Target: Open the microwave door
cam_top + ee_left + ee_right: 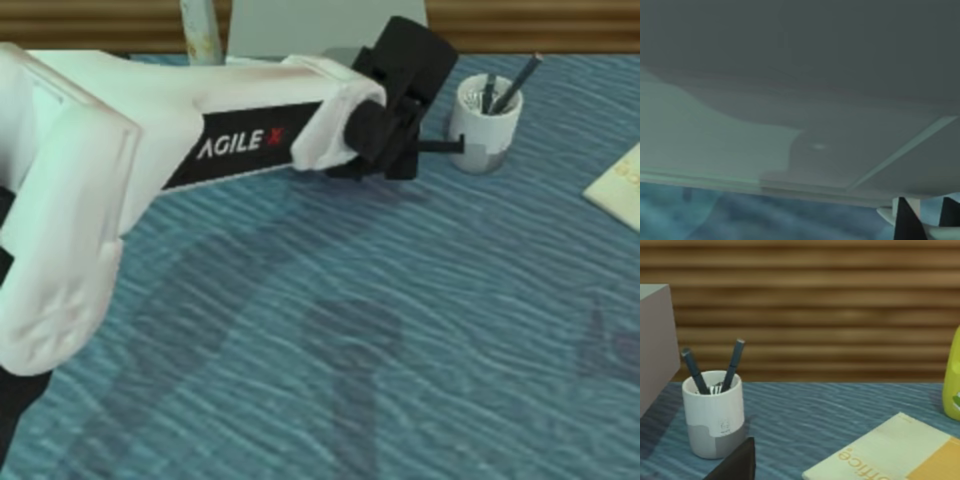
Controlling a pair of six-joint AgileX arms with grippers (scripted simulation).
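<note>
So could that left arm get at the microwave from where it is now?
Probably yes. The left arm's jaws are already up at the microwave at the table's far edge, whose pale panel fills the left wrist view. The pen cup beside them stands clear.

The left arm (150,150) is a bulky white shell with a black side stripe reading "AGILE X", the X red, ending in a black wrist block.

A white-and-grey cylindrical cup (713,412) holding dark pens (733,364) stood on the blue rippled table (400,330), near a cream-and-yellow book (890,452) and a yellow bottle (952,375).
</note>
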